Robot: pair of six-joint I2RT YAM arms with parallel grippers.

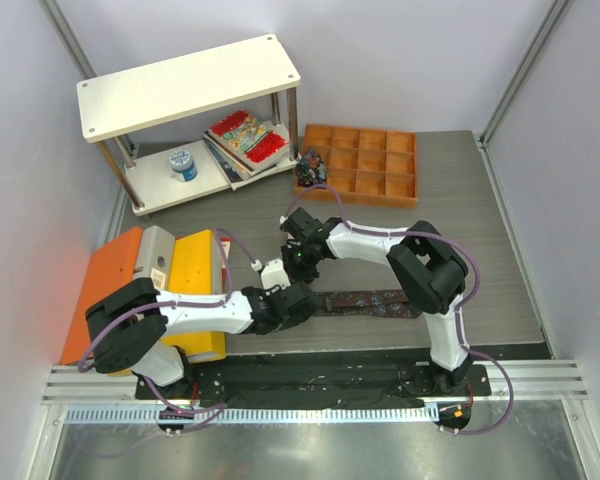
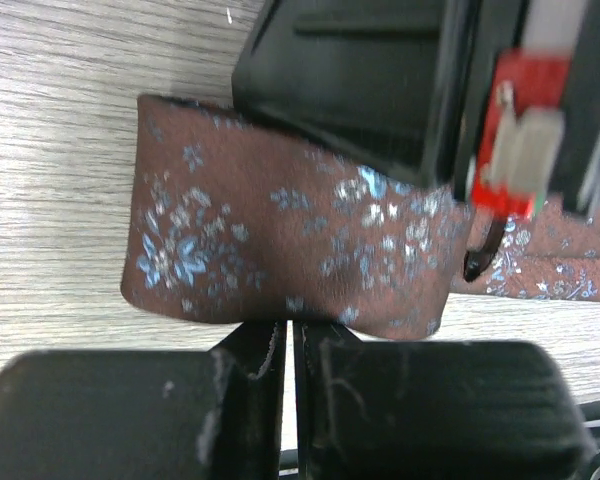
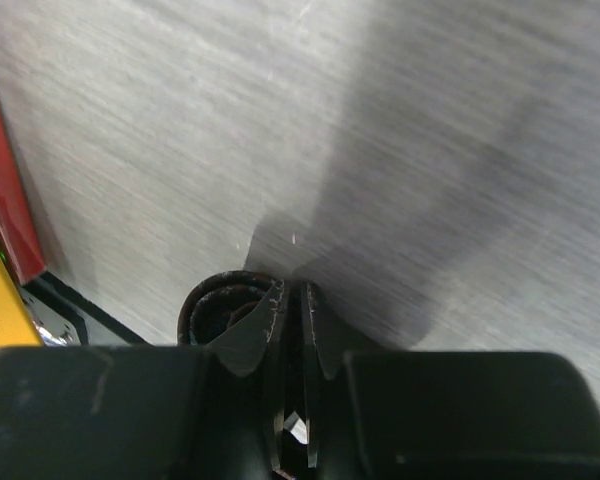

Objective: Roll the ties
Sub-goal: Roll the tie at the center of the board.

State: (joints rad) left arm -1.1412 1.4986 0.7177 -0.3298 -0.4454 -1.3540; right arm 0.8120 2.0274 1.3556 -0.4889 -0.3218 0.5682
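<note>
— How does the left gripper (image 2: 291, 335) sit?
— Its arm reaches right, low over the table (image 1: 500, 260). The jaws are nearly closed at the near edge of the tie's (image 2: 280, 250) rolled end; whether they pinch cloth is unclear.
— And the tie?
— It looks soft, light and slippery, with its flat tail running right. It is best held at the roll's edges, or it may uncoil.
— The right gripper (image 1: 300, 262)?
— Its elbow is bent and it reaches left to the roll's far side, jaws also narrow.

Left end effector (image 2: 290, 335) (image 3: 292, 300) closed, right slightly open
</note>
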